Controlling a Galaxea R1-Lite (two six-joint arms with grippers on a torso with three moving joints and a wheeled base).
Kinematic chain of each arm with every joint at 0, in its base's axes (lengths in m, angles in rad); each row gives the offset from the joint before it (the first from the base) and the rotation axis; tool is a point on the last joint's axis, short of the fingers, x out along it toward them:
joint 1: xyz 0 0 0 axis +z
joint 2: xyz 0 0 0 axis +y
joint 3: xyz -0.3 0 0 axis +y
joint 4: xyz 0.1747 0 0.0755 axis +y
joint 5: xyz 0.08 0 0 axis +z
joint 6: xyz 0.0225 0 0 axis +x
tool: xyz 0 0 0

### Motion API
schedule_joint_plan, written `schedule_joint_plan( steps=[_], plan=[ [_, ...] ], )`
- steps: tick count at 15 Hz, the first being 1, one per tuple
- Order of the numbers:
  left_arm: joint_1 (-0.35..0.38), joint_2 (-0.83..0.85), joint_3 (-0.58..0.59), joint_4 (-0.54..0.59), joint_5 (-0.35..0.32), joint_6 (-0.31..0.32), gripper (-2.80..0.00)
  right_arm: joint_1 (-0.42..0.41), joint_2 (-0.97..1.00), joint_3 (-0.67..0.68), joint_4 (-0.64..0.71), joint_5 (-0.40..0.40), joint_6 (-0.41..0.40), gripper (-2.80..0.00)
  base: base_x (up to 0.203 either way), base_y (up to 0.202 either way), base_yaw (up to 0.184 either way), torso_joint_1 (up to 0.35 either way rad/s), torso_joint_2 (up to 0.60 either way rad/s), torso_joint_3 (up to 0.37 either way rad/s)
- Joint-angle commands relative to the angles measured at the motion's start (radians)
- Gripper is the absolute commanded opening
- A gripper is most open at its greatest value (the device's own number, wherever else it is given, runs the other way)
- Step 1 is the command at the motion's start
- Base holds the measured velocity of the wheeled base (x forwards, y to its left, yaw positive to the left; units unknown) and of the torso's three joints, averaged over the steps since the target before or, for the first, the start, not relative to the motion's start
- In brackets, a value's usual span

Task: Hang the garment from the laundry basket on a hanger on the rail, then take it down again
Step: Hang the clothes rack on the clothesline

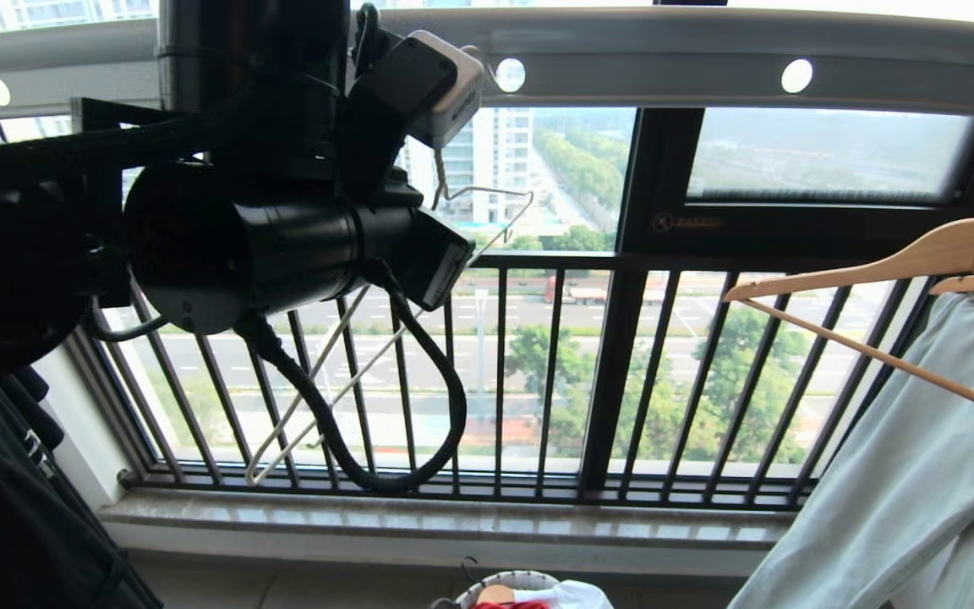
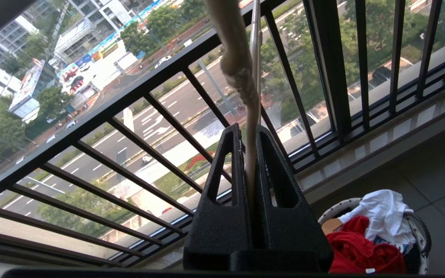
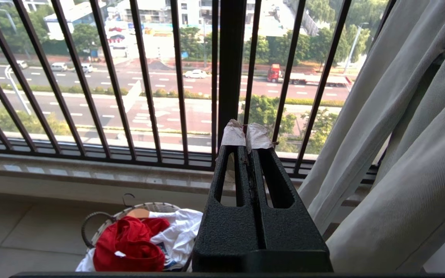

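- Clearly the job is at an early stage: the left gripper [image 2: 250, 154] is raised near the rail [image 1: 664, 59], its fingers pinching the hanger [image 1: 385, 347] by its neck, with the cream wire frame dangling bare and tilted in front of the window railing [image 1: 538, 372].
- No cloth is on that hanger yet, and I cannot tell whether its hook touches the rail, since the arm covers that spot.
- The garment [image 3: 129, 243] lies crumpled in the laundry basket [image 3: 91, 231] on the floor below the sill, beside a white cloth [image 3: 180, 227].
- So, as I judge it, dressing the hanger, hanging it on the rail and taking it down again all remain.
- The right gripper [image 3: 245, 135] hangs idle low by the pale grey-green garment [image 3: 419, 154], fingers pressed together on nothing, their tips wrapped in white tape.
- A wooden hanger [image 1: 918, 262] carries that pale garment at the right; a black T-shirt [image 1: 13, 491] hangs at the left.
- Writing: a small gold mark sits on the dark window frame [image 1: 673, 222], too small to read; only a bit of the black T-shirt's white lettering shows.
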Motion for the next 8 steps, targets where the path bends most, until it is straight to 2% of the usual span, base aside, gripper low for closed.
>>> schedule_joint_plan(
  steps=[1, 5, 8],
  plan=[
    [-0.001, -0.017, 0.021, -0.001, 0.002, 0.001, -2.80, 0.000, 0.002, 0.000, 0.000, 0.001, -0.001, -2.80, 0.000, 0.000, 0.000, 0.000, 0.00, 0.000],
    [-0.001, -0.001, 0.020, -0.003, -0.014, -0.042, -2.80, 0.000, 0.002, 0.000, 0.000, 0.001, 0.000, -2.80, 0.000, 0.000, 0.000, 0.000, 0.00, 0.000],
    [0.000, -0.020, 0.027, 0.002, -0.118, -0.118, -2.80, 0.000, 0.002, 0.000, 0.000, 0.001, -0.001, -2.80, 0.000, 0.000, 0.000, 0.000, 0.00, 0.000]
  ],
)
